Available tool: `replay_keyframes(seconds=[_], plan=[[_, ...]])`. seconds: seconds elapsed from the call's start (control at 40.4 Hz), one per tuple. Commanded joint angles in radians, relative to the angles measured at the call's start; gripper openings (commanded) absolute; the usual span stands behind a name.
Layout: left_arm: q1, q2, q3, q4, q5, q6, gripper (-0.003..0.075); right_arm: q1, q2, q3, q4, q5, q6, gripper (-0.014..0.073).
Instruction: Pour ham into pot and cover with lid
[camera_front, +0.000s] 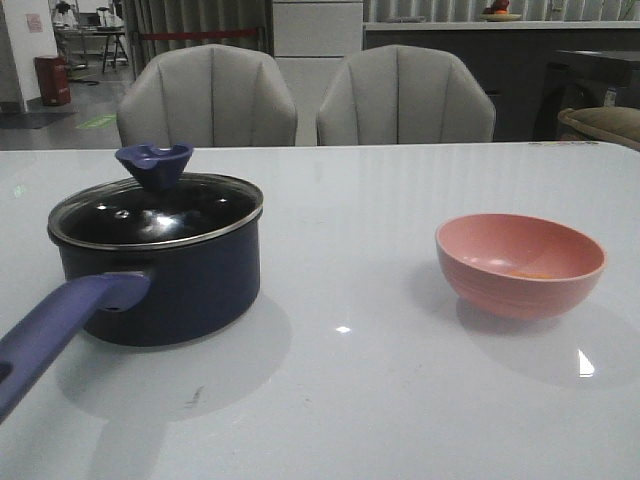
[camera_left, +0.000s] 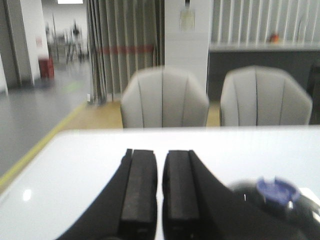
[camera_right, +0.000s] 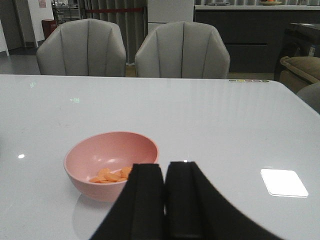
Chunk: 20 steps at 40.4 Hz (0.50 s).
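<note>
The dark navy pot (camera_front: 170, 280) stands at the left of the table with its purple-blue handle (camera_front: 60, 325) towards the front. The glass lid (camera_front: 155, 210) with its dark blue knob (camera_front: 153, 165) sits on it. The knob also shows blurred in the left wrist view (camera_left: 277, 190). A pink bowl (camera_front: 520, 262) stands at the right and holds thin orange ham slices (camera_right: 111, 175). My left gripper (camera_left: 160, 155) is shut and empty, beside the pot. My right gripper (camera_right: 165, 167) is shut and empty, next to the bowl (camera_right: 111, 165). Neither gripper shows in the front view.
Two grey chairs (camera_front: 207, 100) (camera_front: 405, 97) stand behind the white table's far edge (camera_front: 400, 148). A bright light reflection (camera_right: 283, 182) lies on the table near the right gripper.
</note>
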Motion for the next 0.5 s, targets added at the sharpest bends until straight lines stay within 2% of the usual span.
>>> replay_keyframes(seconds=[0.0,0.322,0.396,0.471], plan=[[0.002,0.072,-0.063,-0.036,0.003,-0.008,0.0134,-0.007,-0.02,-0.005,-0.008,-0.075,-0.01,0.0149],[0.002,0.143,-0.056,-0.041,-0.02,-0.008,0.0141,-0.007,-0.02,-0.005,-0.008,-0.075,-0.01,0.0149],[0.002,0.161,-0.056,-0.041,-0.017,-0.008,0.0185,-0.007,-0.02,-0.005,-0.008,-0.075,-0.01,0.0149],[0.002,0.179,-0.056,-0.041,-0.017,-0.008,0.0294,-0.007,-0.02,-0.005,-0.008,-0.075,-0.01,0.0149]])
